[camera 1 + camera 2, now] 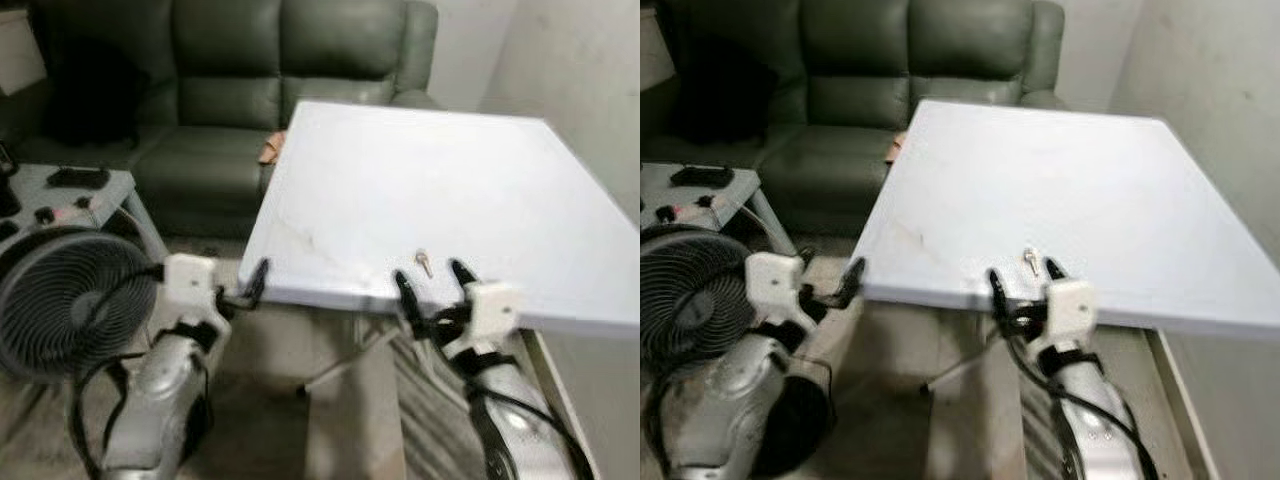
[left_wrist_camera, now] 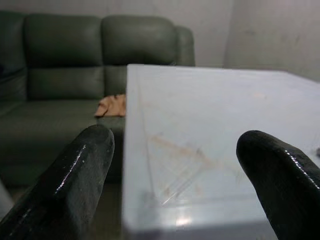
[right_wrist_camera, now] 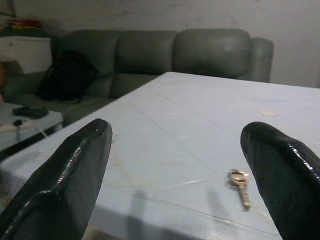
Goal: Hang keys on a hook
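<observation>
A small brass key [image 1: 424, 262] lies flat on the white table [image 1: 450, 180], close to its front edge. My right gripper [image 1: 430, 275] stands open at that edge, one black finger on each side of the key and just short of it. In the right wrist view the key [image 3: 241, 186] lies ahead between the spread fingers [image 3: 70, 170], nearer one of them. My left gripper [image 1: 250, 285] is open at the table's front left corner, and its wrist view looks along the table top past two wide-apart fingers [image 2: 75, 175].
A dark green sofa [image 1: 260, 80] stands behind the table with an orange cloth [image 2: 112, 105] and a black bag [image 1: 85, 90] on it. A round fan [image 1: 65, 300] and a small grey side table [image 1: 70, 190] stand at the left. A wall [image 1: 590, 70] runs along the right.
</observation>
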You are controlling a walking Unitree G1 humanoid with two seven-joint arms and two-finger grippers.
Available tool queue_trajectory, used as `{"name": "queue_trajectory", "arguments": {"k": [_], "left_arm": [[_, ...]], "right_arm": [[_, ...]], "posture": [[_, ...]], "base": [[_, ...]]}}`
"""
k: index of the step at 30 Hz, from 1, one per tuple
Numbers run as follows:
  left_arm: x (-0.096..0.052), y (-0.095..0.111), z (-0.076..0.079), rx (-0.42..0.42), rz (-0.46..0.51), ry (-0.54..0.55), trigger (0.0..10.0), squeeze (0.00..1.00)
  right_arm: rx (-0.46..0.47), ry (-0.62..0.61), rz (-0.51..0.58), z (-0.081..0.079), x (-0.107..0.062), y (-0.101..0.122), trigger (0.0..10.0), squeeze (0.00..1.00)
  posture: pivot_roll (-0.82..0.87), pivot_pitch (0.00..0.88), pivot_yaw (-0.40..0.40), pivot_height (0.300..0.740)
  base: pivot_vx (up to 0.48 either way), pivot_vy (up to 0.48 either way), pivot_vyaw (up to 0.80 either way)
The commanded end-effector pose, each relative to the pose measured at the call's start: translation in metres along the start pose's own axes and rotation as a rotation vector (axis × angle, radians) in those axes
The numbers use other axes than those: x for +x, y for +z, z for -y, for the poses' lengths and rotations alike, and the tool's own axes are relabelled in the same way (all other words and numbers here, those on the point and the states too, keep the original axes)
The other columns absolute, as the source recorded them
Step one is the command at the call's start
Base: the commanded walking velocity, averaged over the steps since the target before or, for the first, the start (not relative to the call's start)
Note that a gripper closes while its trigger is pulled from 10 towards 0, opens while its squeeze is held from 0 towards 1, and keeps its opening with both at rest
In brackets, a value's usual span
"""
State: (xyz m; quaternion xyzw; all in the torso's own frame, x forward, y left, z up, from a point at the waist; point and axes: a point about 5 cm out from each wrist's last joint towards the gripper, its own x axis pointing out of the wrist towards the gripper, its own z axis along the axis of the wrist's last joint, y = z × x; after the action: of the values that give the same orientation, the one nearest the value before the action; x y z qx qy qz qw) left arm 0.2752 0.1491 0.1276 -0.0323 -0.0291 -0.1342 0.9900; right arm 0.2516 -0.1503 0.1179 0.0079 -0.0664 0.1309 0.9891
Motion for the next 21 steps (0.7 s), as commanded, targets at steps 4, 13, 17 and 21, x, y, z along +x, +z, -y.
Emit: {"name": "queue_trajectory", "arguments": {"k": [4,13,17,21], "left_arm": [[0.0020,0.0000,0.0068,0.001,-0.002,-0.018,10.0,0.00],[0.0017,-0.0009,0.0093,-0.007,0.001,-0.024,10.0,0.00],[0.0015,-0.0018,0.0100,-0.006,-0.009,-0.028,10.0,0.00],[0.0012,-0.0023,0.0120,-0.002,-0.013,-0.036,10.0,0.00]], "right_arm": [[-0.007,-0.016,0.000,0.0060,-0.0011,0.0014,10.0,0.00],[-0.011,-0.012,-0.002,0.0060,-0.0014,0.0012,10.0,0.00],[-0.018,-0.012,-0.008,0.0059,-0.0012,0.0009,10.0,0.00],[-0.021,-0.010,-0.020,0.0065,-0.0010,-0.0003,10.0,0.00]], "posture": [[-0.03,0.000,0.003,0.740],[-0.03,0.000,0.000,0.740],[-0.03,0.000,-0.002,0.740],[-0.03,0.000,-0.002,0.740]], "base": [[0.348,0.297,0.00],[0.154,0.000,0.00],[0.000,0.000,0.00],[0.000,0.000,0.00]]}}
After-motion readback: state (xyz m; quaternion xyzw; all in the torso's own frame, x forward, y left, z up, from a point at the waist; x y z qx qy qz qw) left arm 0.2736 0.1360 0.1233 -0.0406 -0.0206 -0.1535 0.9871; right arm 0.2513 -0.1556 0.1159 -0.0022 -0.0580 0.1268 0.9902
